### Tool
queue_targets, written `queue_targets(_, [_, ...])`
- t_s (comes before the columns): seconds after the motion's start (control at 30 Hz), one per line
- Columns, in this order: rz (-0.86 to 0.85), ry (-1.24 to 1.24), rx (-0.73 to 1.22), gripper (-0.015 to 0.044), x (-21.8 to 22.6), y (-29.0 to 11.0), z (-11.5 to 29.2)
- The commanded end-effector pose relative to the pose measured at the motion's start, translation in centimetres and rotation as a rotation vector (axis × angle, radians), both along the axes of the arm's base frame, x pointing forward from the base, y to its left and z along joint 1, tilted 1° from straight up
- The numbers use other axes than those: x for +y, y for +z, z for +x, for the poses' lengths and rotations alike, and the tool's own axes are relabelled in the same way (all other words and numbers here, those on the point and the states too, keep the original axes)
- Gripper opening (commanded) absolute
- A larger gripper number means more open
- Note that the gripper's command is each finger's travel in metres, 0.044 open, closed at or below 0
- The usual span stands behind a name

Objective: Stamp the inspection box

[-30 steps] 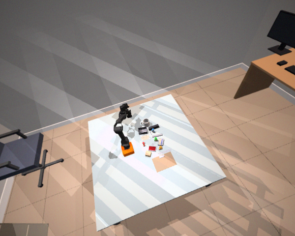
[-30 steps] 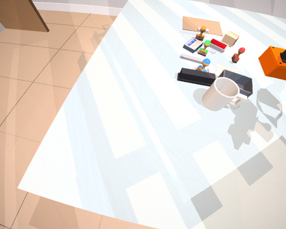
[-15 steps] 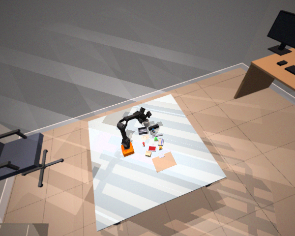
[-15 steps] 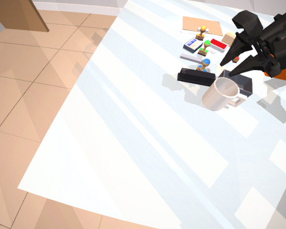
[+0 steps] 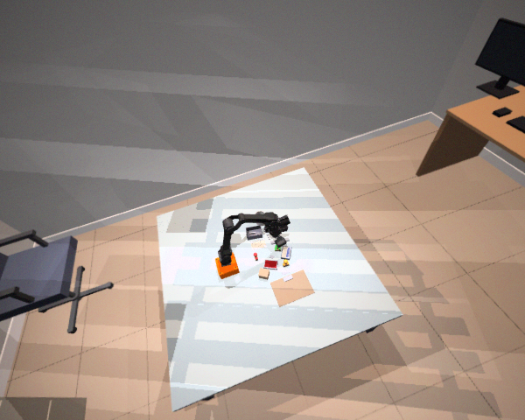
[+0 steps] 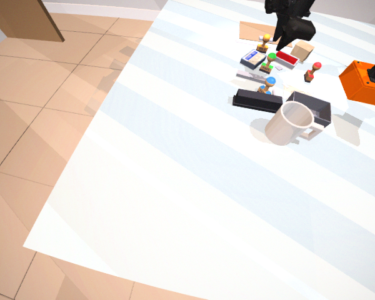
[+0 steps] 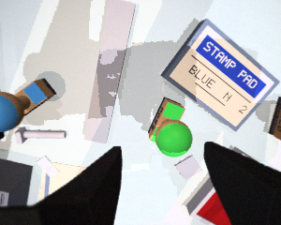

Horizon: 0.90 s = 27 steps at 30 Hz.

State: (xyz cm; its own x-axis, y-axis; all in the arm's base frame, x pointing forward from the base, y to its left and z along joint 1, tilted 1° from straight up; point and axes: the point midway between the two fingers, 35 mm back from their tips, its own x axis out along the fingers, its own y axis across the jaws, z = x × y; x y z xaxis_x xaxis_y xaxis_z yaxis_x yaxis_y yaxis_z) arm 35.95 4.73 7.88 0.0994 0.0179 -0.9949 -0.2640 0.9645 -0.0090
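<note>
The green-knobbed stamp [image 6: 266, 67] [image 7: 173, 138] stands on the bench; its small label seems to read PASS. My gripper [image 6: 277, 44] [image 7: 162, 151] is partly open and empty, above the bench, with the green knob showing between the fingertips in the wrist view. A shallow tray with a red pad [image 5: 270, 263] [image 6: 286, 58] [image 7: 214, 210] lies near the stamp. A box labelled STAMP PAD BLUE [image 5: 286, 252] [image 6: 253, 59] [image 7: 220, 77] lies beside it. A beige paper [image 5: 258, 244] lies near the dark tray, partly hidden in the wrist view; I cannot make out an inspection box.
Blue [image 6: 270, 81] [image 7: 4, 112], red [image 5: 255, 255] [image 6: 316, 65] and yellow [image 5: 285, 262] [image 6: 266, 37] stamps stand around. A mug [image 6: 286, 129], dark open tray [image 6: 323, 111], long black object [image 6: 259, 100], wooden block [image 5: 263, 273] [image 6: 302, 50] and brown clipboard [image 5: 294, 290] are also there.
</note>
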Motion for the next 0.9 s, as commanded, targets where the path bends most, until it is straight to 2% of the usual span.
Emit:
queue_targets(0.0, [0.018, -0.130, 0.069, 0.0223, -1.4, -0.2, -0.5])
queue_targets(0.87, [0.018, -0.130, 0.069, 0.0223, -1.6, -3.4, -0.2])
